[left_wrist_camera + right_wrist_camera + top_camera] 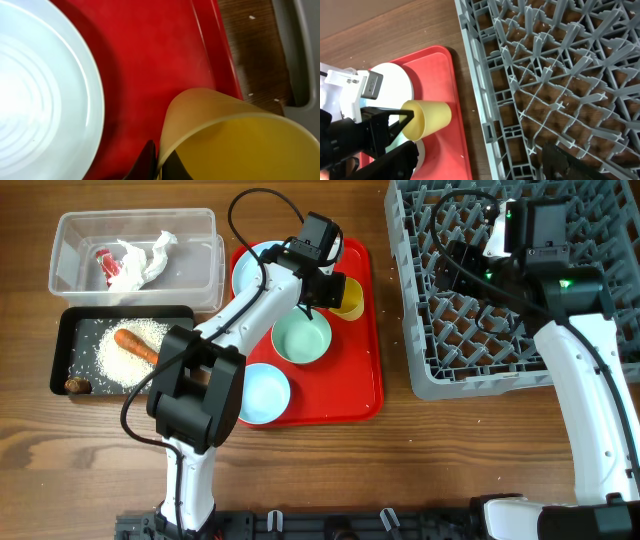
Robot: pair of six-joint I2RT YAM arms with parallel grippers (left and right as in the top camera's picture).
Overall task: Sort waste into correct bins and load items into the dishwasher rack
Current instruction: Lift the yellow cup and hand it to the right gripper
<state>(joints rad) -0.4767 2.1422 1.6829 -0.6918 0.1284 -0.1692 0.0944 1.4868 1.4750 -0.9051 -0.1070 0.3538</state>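
Note:
My left gripper [333, 288] is shut on the rim of the small yellow cup [351, 298], one finger inside and one outside [160, 165]. The cup [240, 145] stands upright on the red tray's far right part, and it also shows in the right wrist view [427, 119]. The light blue plate [252, 270] lies beside it [40, 95]. The pale green bowl [301, 340] and the light blue bowl [262, 393] sit on the red tray. My right gripper [463, 262] is open and empty over the grey dishwasher rack [520, 330], near its left side [479, 148].
The red tray [362, 385] lies at centre. At the left, the clear tub [200, 275] holds crumpled tissue [150, 255] and a red-and-white wrapper [105, 265]. The black tray [60, 355] holds rice [125, 362], a carrot [134, 345] and a brown lump [77, 385].

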